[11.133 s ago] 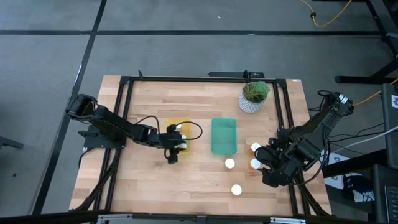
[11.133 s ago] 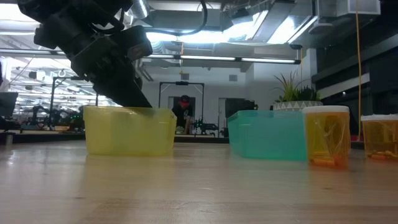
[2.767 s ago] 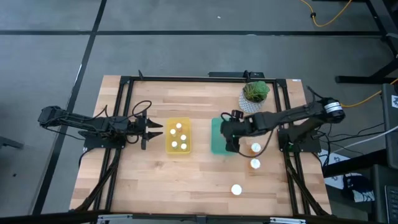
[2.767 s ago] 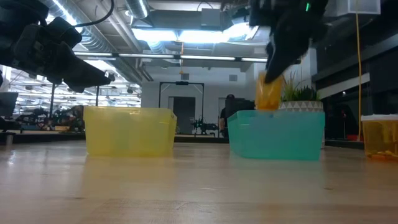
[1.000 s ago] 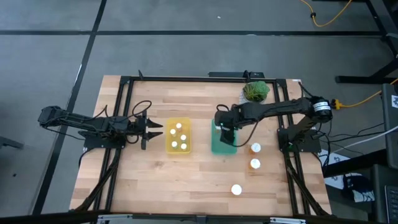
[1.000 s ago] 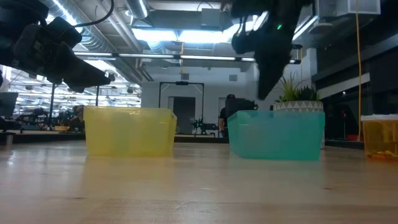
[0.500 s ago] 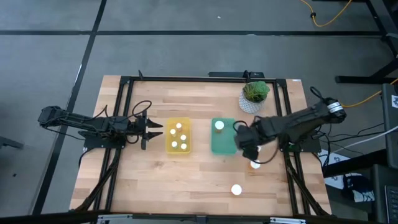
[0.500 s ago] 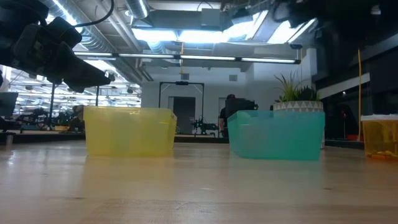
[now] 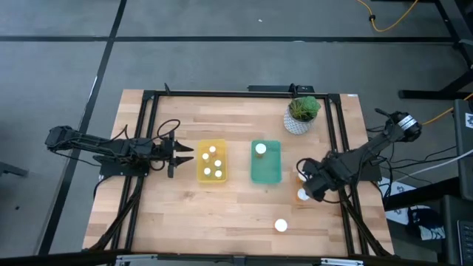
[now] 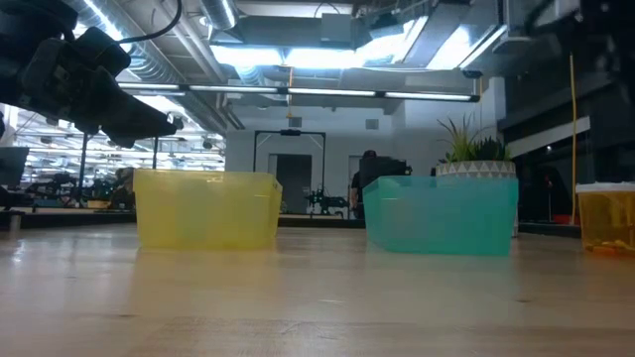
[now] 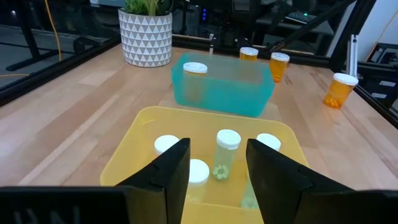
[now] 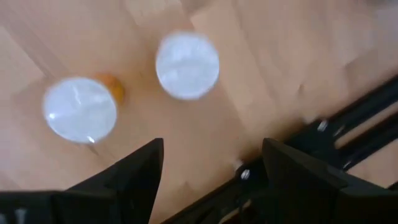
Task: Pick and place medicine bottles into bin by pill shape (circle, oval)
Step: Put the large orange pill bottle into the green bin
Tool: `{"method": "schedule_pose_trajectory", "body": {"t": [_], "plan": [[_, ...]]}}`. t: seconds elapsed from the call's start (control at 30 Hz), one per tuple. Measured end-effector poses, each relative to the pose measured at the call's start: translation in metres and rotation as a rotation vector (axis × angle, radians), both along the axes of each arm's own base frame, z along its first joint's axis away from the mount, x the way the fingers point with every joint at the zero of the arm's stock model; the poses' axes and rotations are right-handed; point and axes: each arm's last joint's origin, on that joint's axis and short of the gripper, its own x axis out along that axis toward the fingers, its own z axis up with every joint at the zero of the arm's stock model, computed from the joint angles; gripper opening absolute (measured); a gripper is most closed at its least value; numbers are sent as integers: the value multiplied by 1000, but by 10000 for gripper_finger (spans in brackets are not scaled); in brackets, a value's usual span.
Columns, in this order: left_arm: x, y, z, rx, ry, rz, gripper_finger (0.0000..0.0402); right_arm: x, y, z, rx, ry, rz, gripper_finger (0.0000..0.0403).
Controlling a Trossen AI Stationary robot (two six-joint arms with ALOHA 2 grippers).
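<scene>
Two orange medicine bottles (image 12: 79, 109) are standing upright on the table (image 9: 185, 214) just right of the green bin (image 9: 266, 162), caps up, likely awaiting sorting, and a third is sitting nearer the front edge. The right gripper (image 9: 307, 186) is hovering directly over the pair, fingers spread wide and empty. The left gripper (image 9: 181, 154) is waiting open beside the yellow bin (image 9: 211, 162), which is holding five bottles
</scene>
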Motion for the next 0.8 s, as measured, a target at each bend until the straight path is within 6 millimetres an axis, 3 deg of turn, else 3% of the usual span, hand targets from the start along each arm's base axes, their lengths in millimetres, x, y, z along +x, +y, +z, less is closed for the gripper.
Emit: {"method": "schedule_pose_trajectory", "body": {"t": [0.4, 0.8], "plan": [[0, 0, 0, 0, 0, 0, 150, -6, 0, -56, 99, -29, -55, 275], [0, 0, 0, 0, 0, 1, 150, 5, -11, -63, -19, -177, -42, 275]]}}
